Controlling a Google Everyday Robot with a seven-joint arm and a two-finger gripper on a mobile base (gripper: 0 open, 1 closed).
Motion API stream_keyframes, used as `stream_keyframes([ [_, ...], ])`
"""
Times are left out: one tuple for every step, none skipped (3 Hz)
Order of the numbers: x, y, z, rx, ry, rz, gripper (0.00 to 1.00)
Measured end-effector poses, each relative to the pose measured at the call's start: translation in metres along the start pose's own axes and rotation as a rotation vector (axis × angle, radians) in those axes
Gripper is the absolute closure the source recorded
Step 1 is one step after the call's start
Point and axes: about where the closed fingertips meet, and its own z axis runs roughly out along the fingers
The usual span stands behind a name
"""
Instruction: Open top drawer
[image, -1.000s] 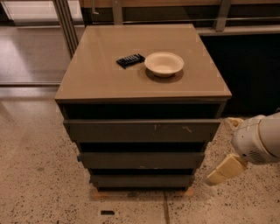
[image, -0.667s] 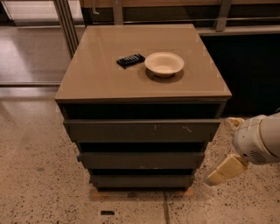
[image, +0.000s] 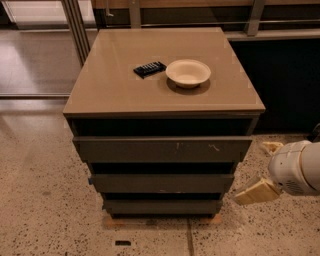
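The top drawer (image: 160, 149) is the widest of three dark grey fronts, with small pale scratches right of centre. It sits under a dark gap below the tan tabletop (image: 110, 92), and none of its interior shows. My gripper (image: 251, 172) is low at the right, just beside the cabinet's right side at drawer height. Its two tan fingers are spread apart, the upper fingertip (image: 271, 146) near the top drawer's right end and the lower one (image: 255, 192) near the middle drawer. It holds nothing.
A cream bowl (image: 188, 72) and a small black object (image: 149, 68) lie on the tabletop. Two narrower drawer fronts (image: 161, 182) sit below. Speckled floor surrounds the cabinet, a dark wall panel (image: 285, 85) stands right, and metal posts (image: 77, 30) stand behind left.
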Motion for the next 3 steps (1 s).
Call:
stream_keyframes([
  [-0.0001, 0.0008, -0.0001, -0.003, 0.001, -0.001, 0.42],
  [-0.0002, 0.0008, -0.0001, -0.003, 0.001, -0.001, 0.65],
  [-0.0002, 0.0008, -0.0001, -0.003, 0.001, -0.001, 0.88],
])
